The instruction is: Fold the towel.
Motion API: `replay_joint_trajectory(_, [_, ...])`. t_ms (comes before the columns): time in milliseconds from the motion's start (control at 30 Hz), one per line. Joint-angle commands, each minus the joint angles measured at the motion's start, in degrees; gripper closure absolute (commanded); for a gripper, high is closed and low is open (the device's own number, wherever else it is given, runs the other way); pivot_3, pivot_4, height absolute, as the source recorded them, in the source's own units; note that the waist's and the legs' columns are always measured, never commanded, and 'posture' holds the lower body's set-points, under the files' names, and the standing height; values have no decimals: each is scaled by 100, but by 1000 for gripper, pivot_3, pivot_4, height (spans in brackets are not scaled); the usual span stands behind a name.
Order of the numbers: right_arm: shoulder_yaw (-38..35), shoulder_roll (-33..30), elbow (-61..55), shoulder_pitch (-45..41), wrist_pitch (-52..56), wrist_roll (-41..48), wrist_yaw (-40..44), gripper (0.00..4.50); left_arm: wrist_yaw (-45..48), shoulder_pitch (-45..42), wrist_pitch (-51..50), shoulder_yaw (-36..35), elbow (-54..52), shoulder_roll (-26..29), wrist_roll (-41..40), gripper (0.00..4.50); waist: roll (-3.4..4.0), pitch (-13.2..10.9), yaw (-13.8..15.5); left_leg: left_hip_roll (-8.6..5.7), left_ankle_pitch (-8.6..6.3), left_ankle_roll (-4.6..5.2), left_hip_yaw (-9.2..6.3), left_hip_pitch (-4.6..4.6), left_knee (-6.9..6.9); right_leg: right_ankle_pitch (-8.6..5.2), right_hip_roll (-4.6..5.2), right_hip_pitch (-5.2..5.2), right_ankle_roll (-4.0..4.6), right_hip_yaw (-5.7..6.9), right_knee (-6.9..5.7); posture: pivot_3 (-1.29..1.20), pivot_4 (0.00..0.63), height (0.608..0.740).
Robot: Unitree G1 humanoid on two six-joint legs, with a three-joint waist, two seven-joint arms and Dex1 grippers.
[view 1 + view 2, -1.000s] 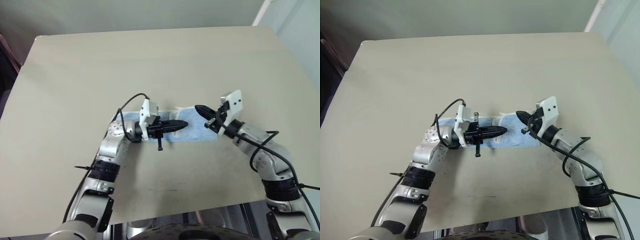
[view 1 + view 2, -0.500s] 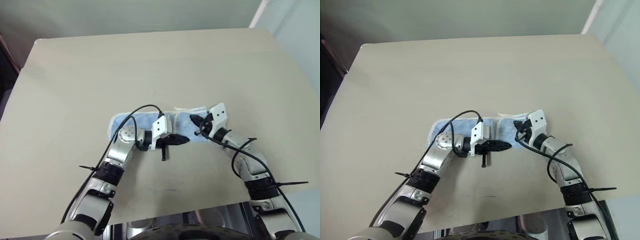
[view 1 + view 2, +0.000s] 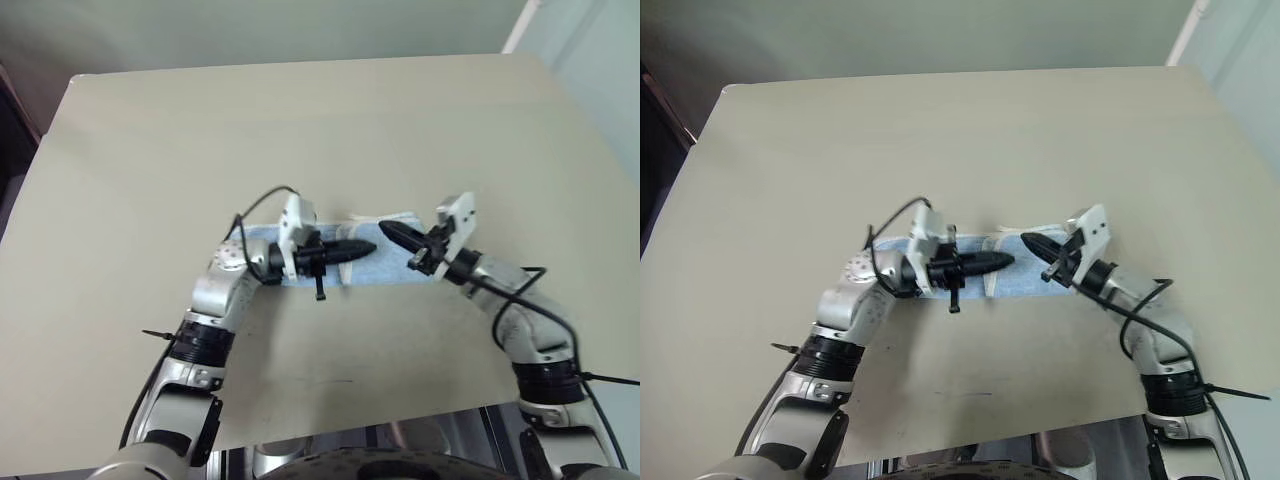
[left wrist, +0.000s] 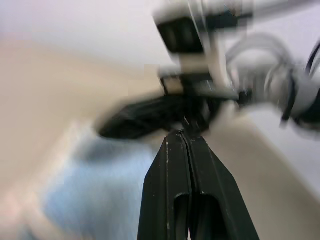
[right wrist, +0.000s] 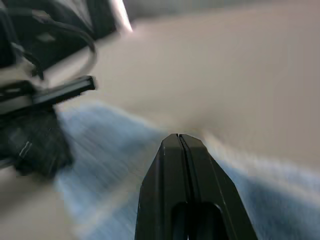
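Beige tabletop (image 3: 420, 130) held the towel (image 3: 385, 268), a flat folded strip at frame centre, while the left gripper (image 3: 366, 248) and right gripper (image 3: 388, 231), both pinched shut and empty, hovered above it, so 1 careless sweep could rumple the fold.

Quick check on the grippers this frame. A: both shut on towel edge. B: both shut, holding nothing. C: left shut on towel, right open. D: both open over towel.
B: the left gripper and right gripper each show fingers pressed together with nothing between them, above the towel lying on the table.
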State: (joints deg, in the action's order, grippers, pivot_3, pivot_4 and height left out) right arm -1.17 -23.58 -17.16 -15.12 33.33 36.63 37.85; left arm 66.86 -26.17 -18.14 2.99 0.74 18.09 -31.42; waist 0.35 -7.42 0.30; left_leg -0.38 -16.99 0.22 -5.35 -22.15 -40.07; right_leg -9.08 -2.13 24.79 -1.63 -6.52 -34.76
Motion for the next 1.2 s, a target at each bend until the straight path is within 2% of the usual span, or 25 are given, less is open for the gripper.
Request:
replay_joint_trajectory(33, [-265, -248, -567, -98, 328, 484, 157, 4489, -355, -153, -658, -625, -781, 242, -842, 4320, -2, 1, -2, 0, 0, 0, 0, 3, 0, -2, 1, -3, -1, 0, 1, 0, 150, 740])
replay_joint_trajectory(133, [-157, -505, -729, -116, 544, 590, 340, 3888, -889, -130, -1568, -1207, -856, 711, -1420, 3632, -1, 1, -8, 2, -1, -2, 1, 14, 3, -2, 0, -6, -6, -2, -5, 0, 150, 740])
replay_joint_trajectory(200, [-31, -666, -758, -126, 574, 495, 465, 3227, -1118, 17, -1906, -1367, -753, 1100, -1362, 2935, -1, 1, -24, 3, 0, -2, 1, 17, 6, -2, 0, -4, -6, -2, -9, 0, 150, 740])
replay_joint_trajectory(300, [108, -746, -644, -208, 530, 375, 567, 2227, -1112, 434, -2234, -1399, -516, 2030, -942, 1890, -1, 1, -74, 6, -1, -5, 0, 22, 10, -4, -6, -2, -2, -5, -13, 0, 150, 740])
replay_joint_trajectory(467, [405, -786, -393, -376, 398, 118, 825, 437, -1980, 542, -3405, -2280, -204, 2573, -1400, 64, -18, -5, -41, 8, -5, -1, -5, 14, 10, -21, -10, 9, 33, -2, -16, 0, 150, 740])
replay_joint_trajectory(500, [495, -811, -285, -418, 333, 6, 905, 75, -2225, 598, -3699, -2476, -188, 2654, -1449, 0, -18, -5, -41, 8, -6, 0, -5, 14, 10, -21, -10, 9, 35, -2, -16, 0, 150, 740])
replay_joint_trajectory(533, [557, -818, -216, -448, 293, -77, 949, 28, -2404, 628, -3883, -2599, -174, 2696, -1464, 0, -18, -4, -44, 7, -6, 0, -5, 14, 10, -22, -10, 9, 37, -2, -15, 0, 150, 740])
replay_joint_trajectory(633, [658, -799, -31, -522, 203, -227, 1053, 28, -2612, 686, -4832, -3014, -99, 2857, -1933, 0, -18, -5, -45, 6, -4, -13, -4, 16, 11, -25, -10, 11, 44, -4, -16, 0, 150, 740])
replay_joint_trajectory(700, [694, -661, 230, -706, 160, -339, 962, 28, -3100, 875, -6045, -3612, -184, 2969, -2221, 0, -18, -5, -52, 6, -4, -19, -4, 15, 15, -28, -10, 16, 48, -3, -17, 0, 150, 740])
replay_joint_trajectory(800, [699, -505, 372, -844, 210, -349, 922, 28, -3378, 1136, -7143, -4164, -428, 3004, -2479, 0, -19, -4, -68, 7, -4, -31, -4, 14, 21, -31, -16, 24, 54, -5, -21, 0, 150, 740])
replay_joint_trajectory(933, [520, -232, 432, -1037, 569, 11, 843, 28, -3534, 2016, -7436, -4469, -123, 3448, -3747, 0, -21, -3, -72, 20, -3, -63, -5, 16, 40, -39, -36, 36, 76, -10, -26, 0, 150, 740])
replay_joint_trajectory(1067, [307, -46, 618, -1233, 800, 151, 671, 28, -4169, 2257, -7436, -4416, 422, 3731, -4767, 0, -24, -3, -6, 37, 9, -102, -13, 24, 65, -43, -55, 47, 104, -3, -40, 0, 150, 740])
replay_joint_trajectory(1200, [282, 46, 684, -1259, 878, 89, 538, 28, -4940, 2336, -7436, -4257, 526, 3564, -5366, 0, -33, 0, 18, 37, 29, -125, -17, 45, 97, -38, -56, 50, 129, -3, -55, 0, 150, 740])
